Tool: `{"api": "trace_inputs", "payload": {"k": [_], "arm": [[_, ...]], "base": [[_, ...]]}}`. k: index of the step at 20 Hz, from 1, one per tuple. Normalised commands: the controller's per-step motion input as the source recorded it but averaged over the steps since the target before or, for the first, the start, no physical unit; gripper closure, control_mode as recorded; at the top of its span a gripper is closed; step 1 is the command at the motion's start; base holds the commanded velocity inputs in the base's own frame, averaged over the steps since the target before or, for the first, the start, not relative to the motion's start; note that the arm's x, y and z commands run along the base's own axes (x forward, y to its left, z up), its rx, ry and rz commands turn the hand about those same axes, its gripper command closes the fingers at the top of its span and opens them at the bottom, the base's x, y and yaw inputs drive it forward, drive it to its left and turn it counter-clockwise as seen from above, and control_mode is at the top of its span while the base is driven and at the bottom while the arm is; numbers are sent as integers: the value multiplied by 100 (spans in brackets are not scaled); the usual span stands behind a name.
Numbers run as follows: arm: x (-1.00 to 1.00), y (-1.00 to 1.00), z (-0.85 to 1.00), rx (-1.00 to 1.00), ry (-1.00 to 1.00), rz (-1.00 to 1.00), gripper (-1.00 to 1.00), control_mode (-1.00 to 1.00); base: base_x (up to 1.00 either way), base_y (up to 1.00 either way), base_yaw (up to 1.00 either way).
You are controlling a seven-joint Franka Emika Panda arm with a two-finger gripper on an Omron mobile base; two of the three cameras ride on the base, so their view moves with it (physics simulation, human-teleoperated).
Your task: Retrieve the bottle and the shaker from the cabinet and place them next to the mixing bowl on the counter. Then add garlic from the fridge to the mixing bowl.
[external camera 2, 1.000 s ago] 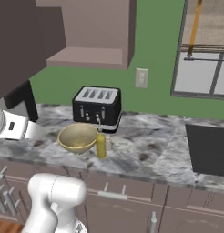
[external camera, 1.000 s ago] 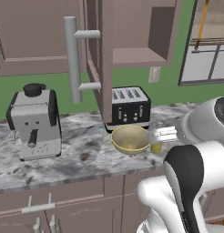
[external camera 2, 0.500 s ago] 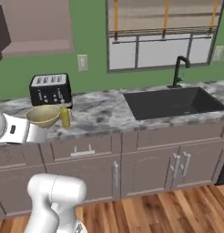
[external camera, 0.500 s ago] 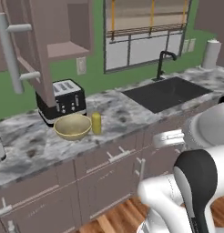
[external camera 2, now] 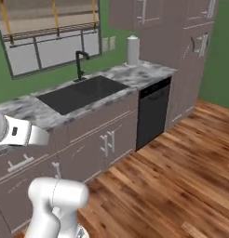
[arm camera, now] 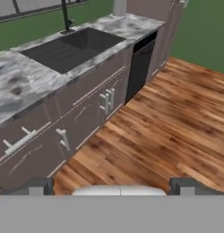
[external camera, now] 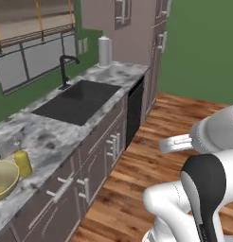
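Note:
The tan-yellow mixing bowl (external camera: pixel 2 182) sits at the far left edge of the left base view on the grey marbled counter (external camera: pixel 47 137). The yellow-olive bottle (external camera: pixel 22 163) stands upright just right of it. My gripper (arm camera: pixel 111 186) is open and empty, its two dark fingertips (arm camera: pixel 41 185) wide apart. It hangs over the wooden floor in front of the low drawers, well away from the bowl. The shaker is partly in view just behind the bottle. The cabinet, the fridge and the garlic are out of view.
A dark sink (external camera: pixel 80 99) with a black faucet (external camera: pixel 65 71) is set in the counter. A white paper roll (external camera: pixel 104 51) stands at its far end. Beyond are a black dishwasher (external camera 2: pixel 153 111) and tall mauve cupboards (external camera 2: pixel 191 60). Wooden floor (external camera: pixel 151 156) lies open to the right.
The whole picture has swung right along the counter, so the camera moved. The toaster and open cabinet left the views. Bowl and bottle now sit at the left edge. The gripper stays open.

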Motion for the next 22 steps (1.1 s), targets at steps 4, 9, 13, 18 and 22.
{"api": "trace_inputs", "payload": {"k": [4, 9, 13, 18, 22], "arm": [[0, 0, 0, 0, 0, 0, -100, 100], [0, 0, 0, 0, 0, 0, -100, 100], [0, 0, 0, 0, 0, 0, -100, 100], [0, 0, 0, 0, 0, 0, -100, 100], [0, 0, 0, 0, 0, 0, -100, 100]], "base": [[0, 0, -95], [-40, 0, -83], [-49, 0, -84], [-5, 0, -97], [0, 0, -100]]}}
